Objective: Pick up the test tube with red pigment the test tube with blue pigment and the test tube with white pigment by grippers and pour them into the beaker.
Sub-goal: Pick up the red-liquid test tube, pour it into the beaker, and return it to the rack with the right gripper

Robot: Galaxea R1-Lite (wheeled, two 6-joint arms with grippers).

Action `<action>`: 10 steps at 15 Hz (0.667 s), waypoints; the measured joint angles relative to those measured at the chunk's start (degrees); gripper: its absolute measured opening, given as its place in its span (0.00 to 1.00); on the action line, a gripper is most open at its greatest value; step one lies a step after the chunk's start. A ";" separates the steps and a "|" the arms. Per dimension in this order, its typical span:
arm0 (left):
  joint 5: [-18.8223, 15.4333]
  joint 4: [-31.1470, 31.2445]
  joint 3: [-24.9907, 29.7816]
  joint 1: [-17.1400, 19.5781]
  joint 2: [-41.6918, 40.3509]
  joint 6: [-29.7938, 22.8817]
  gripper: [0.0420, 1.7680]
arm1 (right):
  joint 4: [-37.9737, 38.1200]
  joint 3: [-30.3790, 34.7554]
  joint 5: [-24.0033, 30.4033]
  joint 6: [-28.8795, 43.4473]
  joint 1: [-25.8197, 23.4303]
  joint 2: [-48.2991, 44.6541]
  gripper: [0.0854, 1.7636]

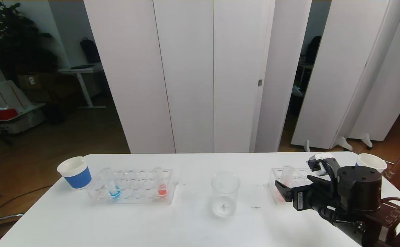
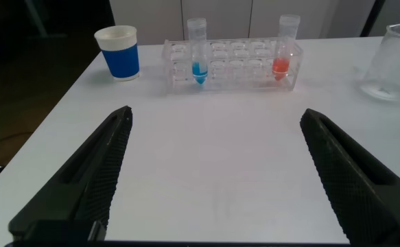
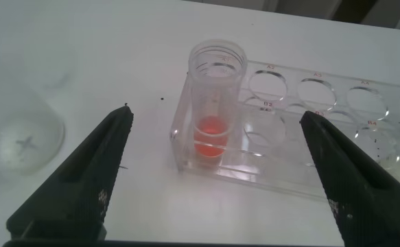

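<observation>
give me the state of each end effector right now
left end effector: open, holding nothing
right end effector: open, holding nothing, facing the tube with red liquid in its rack

Tubes, racks, cups and a beaker on the white table

Three test tubes: one with blue pigment (image 1: pixel 114 192) and two with red (image 1: pixel 162 189) (image 3: pixel 214 110). Two clear racks (image 1: pixel 134 199) (image 3: pixel 337 147), two paper cups (image 1: pixel 75 172) (image 1: pixel 371 161), one beaker (image 1: pixel 224 199), two grippers (image 2: pixel 213 182) (image 3: pixel 217 182).

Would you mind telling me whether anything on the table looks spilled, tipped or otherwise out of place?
Nothing stands out: the beaker stands upright and empty, the blue tube and red tube sit upright in their rack, and no spill shows.
</observation>
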 joint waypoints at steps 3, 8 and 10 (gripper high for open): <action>0.00 -0.02 0.00 0.00 0.00 0.00 0.99 | -3.19 -0.50 -0.18 -0.16 0.20 2.65 0.99; 0.00 0.00 0.00 0.00 0.00 0.00 0.99 | -5.14 -0.78 -1.05 -1.10 0.11 3.74 0.99; 0.00 0.00 0.00 0.00 0.00 0.02 0.99 | -5.16 -1.13 -1.07 -1.95 -0.17 3.94 0.99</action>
